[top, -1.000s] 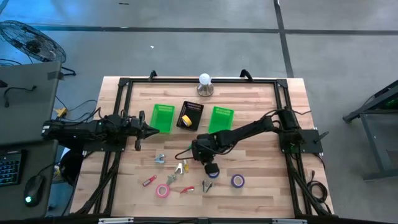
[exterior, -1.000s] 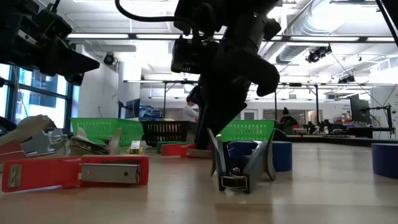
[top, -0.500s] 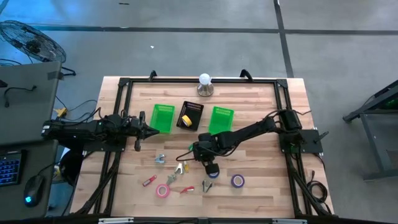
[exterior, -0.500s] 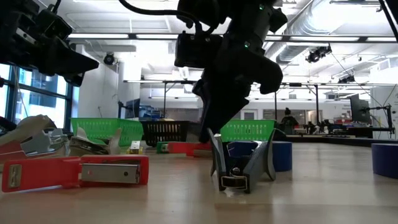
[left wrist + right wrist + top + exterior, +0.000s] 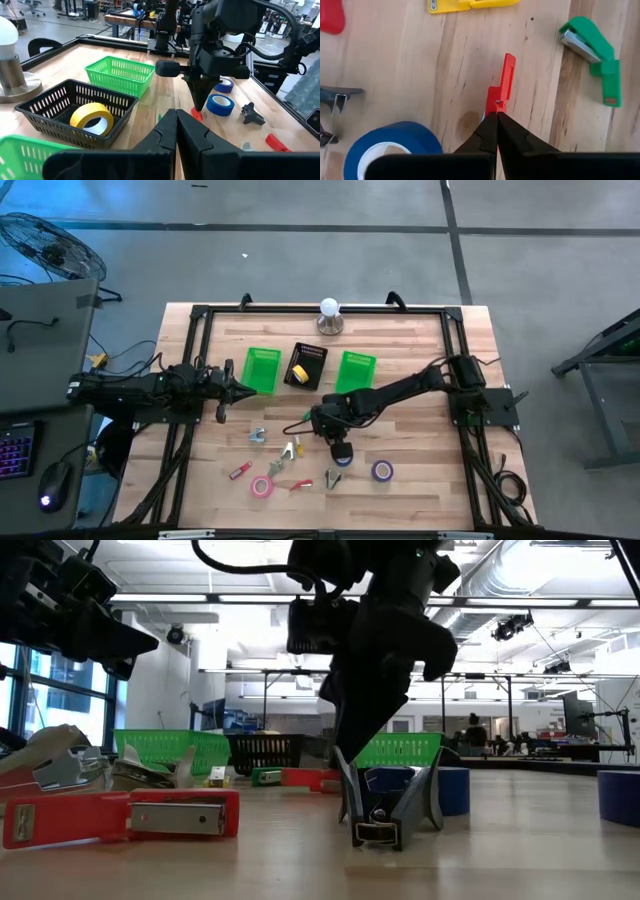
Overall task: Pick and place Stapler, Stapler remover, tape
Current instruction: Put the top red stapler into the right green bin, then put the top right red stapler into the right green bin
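Note:
My right gripper (image 5: pixel 496 116) points down at the table's middle, shut and empty just over a small red stapler (image 5: pixel 503 82). A blue tape roll (image 5: pixel 390 150) lies flat beside it, with a green stapler (image 5: pixel 592 47), a yellow stapler (image 5: pixel 470 4) and a dark staple remover (image 5: pixel 385 810) nearby. Yellow tape (image 5: pixel 91 117) sits in the black basket (image 5: pixel 47 107). Purple tape (image 5: pixel 382 471) and pink tape (image 5: pixel 262 486) lie flat near the table's near edge. My left gripper (image 5: pixel 176 117) is shut and empty, held above the table's left side. My right gripper is over the red stapler with nothing between its two fingers, coming from above and pointing down. The stapler reaches away from the fingers about level with the table. It rests on the wood.
Two green baskets (image 5: pixel 262 368) (image 5: pixel 355 370) flank the black basket at the far side, with a white bulb on a stand (image 5: pixel 330 315) behind them. A larger red stapler (image 5: pixel 120 815) and more staplers (image 5: pixel 60 765) lie toward the near left.
My right gripper has shifted a little toward the table's right, and the small red stapler under it has moved the same way in the low view.

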You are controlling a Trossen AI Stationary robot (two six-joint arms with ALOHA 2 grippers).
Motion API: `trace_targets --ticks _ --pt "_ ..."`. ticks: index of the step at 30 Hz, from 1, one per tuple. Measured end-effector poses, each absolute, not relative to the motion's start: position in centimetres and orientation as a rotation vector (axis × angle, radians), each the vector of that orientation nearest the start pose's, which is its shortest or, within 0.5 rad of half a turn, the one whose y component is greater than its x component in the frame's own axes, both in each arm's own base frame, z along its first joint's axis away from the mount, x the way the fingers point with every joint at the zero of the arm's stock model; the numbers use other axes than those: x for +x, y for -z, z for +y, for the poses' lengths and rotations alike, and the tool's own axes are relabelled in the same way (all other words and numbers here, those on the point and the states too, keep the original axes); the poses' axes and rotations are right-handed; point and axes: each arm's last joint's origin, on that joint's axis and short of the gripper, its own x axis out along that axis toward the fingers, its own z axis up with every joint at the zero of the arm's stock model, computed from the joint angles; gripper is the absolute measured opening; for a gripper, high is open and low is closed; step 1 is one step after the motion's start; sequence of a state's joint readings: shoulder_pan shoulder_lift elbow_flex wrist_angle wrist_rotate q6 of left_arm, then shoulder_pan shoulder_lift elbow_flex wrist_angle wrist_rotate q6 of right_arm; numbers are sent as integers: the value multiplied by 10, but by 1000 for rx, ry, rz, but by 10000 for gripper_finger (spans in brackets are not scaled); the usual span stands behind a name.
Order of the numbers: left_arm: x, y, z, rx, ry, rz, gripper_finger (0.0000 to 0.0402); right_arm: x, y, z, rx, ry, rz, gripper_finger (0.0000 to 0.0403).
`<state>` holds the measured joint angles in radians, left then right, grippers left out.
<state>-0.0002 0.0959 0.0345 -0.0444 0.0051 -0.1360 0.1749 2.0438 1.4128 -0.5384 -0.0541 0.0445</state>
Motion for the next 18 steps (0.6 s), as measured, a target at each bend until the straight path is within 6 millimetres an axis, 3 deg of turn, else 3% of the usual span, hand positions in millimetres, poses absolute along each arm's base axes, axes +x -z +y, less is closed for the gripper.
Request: trace_targets --ticks 10,18 --pt "102 -163 0 -137 2 106 1 404 -152 71 46 -163 1197 9" --pt "102 -163 0 -137 3 106 1 403 -150 71 77 -160 1218 69"
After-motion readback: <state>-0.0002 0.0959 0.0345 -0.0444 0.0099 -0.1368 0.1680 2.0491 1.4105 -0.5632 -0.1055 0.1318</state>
